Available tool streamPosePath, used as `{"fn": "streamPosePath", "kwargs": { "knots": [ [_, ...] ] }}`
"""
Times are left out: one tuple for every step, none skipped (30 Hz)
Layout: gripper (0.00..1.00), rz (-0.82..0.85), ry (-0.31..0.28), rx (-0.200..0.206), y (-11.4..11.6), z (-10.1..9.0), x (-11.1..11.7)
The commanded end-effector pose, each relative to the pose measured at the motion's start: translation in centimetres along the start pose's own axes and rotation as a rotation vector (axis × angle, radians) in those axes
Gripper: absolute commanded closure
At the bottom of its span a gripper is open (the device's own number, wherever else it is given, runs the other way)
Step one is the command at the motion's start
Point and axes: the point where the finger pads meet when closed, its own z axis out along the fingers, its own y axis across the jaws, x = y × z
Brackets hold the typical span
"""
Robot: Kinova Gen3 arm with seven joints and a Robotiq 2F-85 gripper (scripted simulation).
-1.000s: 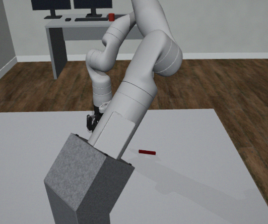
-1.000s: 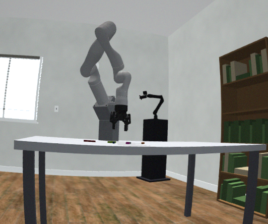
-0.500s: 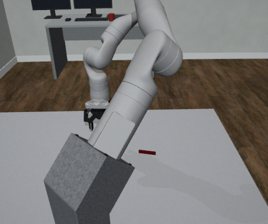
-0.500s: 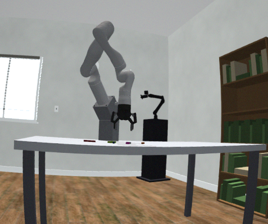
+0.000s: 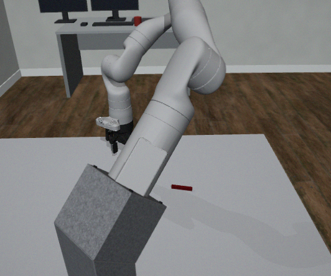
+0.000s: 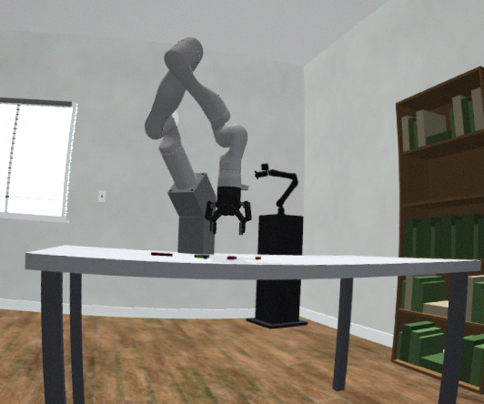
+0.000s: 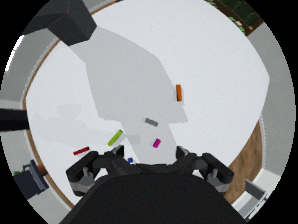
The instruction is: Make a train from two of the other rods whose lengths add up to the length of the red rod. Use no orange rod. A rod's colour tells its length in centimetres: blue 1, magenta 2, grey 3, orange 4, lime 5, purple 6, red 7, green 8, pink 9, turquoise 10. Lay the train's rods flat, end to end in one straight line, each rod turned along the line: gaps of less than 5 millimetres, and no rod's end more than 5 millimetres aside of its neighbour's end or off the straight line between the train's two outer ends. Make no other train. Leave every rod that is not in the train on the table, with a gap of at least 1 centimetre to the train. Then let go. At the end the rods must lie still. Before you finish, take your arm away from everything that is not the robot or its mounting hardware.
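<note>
My gripper (image 6: 228,221) (image 5: 114,148) (image 7: 150,151) is open and empty, and it hangs a little above the white table (image 5: 230,161) (image 6: 109,264) (image 7: 166,36). In the wrist view several rods lie flat below it: a red rod (image 7: 81,152) at the left, a lime rod (image 7: 115,137), a small blue rod (image 7: 131,160) close to the fingers, a magenta rod (image 7: 157,143), a grey rod (image 7: 152,121) and an orange rod (image 7: 178,92) farther off. The red rod (image 5: 181,187) (image 6: 161,254) lies apart from the others. From the exterior view the lime rod (image 6: 200,256), magenta rod (image 6: 231,257) and orange rod (image 6: 257,257) show in a row.
The arm's grey pedestal (image 5: 106,214) (image 6: 193,218) stands beside the table and hides most rods from the top view. A black stand with a small arm (image 6: 279,237) is behind the table. A bookshelf (image 6: 450,227) stands at the right.
</note>
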Motion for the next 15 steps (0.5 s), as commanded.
{"fn": "streamPosePath", "kwargs": {
  "knots": [
    [0.0,0.041,-0.003,-0.005,0.3,-0.1,-0.3],
    [0.0,0.041,-0.003,-0.005,0.3,-0.1,-0.3],
    [0.0,0.073,-0.002,-0.005,0.4,-0.1,-0.3],
    [0.0,0.103,-0.002,-0.004,0.5,-0.1,-0.3],
    [0.0,0.133,-0.001,-0.004,0.6,-0.1,-0.4],
    [0.0,0.161,0.0,-0.004,0.7,-0.2,-0.4],
    [0.0,0.188,0.0,-0.003,0.8,-0.2,-0.5],
    [0.0,0.214,0.001,-0.003,0.9,-0.2,-0.5],
    [0.0,0.238,0.002,-0.003,1.0,-0.2,-0.5],
    [0.0,0.262,0.002,-0.002,1.0,-0.3,-0.6],
    [0.0,0.284,0.003,-0.002,1.1,-0.3,-0.6],
    [0.0,0.305,0.003,-0.002,1.2,-0.3,-0.6],
    [0.0,0.324,0.004,-0.001,1.2,-0.3,-0.6],
    [0.0,0.343,0.004,-0.001,1.3,-0.3,-0.7],
    [0.0,0.36,0.005,0.0,1.3,-0.4,-0.7]
  ]
}}
